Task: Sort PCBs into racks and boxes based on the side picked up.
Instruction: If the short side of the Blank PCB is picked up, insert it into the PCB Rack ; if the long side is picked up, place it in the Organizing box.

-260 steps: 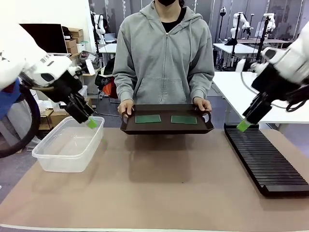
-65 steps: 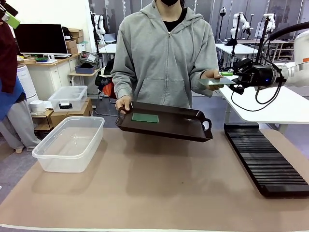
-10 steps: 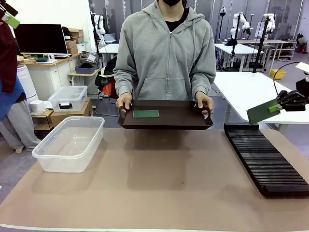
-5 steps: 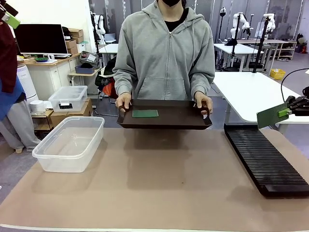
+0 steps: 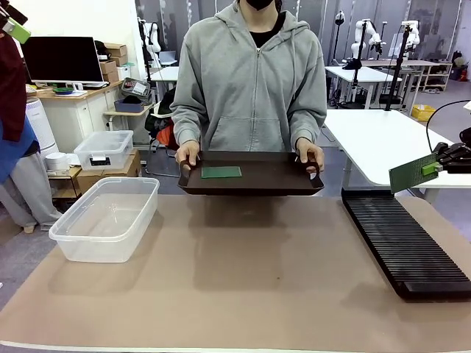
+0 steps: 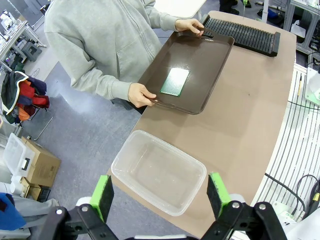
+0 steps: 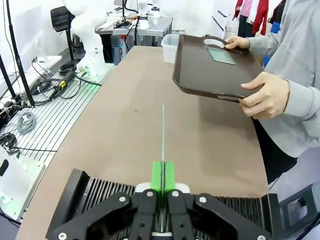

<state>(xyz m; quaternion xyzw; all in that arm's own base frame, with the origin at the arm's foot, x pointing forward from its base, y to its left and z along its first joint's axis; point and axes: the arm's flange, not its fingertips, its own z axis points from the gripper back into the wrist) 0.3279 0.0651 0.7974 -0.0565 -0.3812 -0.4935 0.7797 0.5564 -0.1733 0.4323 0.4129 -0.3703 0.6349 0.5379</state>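
My right gripper (image 5: 436, 168) hangs at the far right, above the back end of the black slotted rack (image 5: 405, 241), shut on a green PCB (image 5: 412, 173) that stands on edge. In the right wrist view the gripper (image 7: 163, 176) pinches that PCB (image 7: 163, 135) edge-on over the rack (image 7: 97, 192). A second PCB (image 5: 221, 172) lies on the dark tray (image 5: 280, 180) held by the person in both hands. The clear box (image 5: 107, 218) stands at the left, with nothing in it. My left gripper (image 6: 160, 195) is open, high above the box (image 6: 159, 171).
The person stands at the far side, hands on the tray's handles (image 5: 190, 158). A smaller lidded clear container (image 5: 103, 149) sits off the table behind the box. Bare brown tabletop (image 5: 243, 272) lies between box and rack.
My right gripper has carried the PCB to the right and steadied above the rack's far end. The tray and the person have barely moved, while the left arm has risen.
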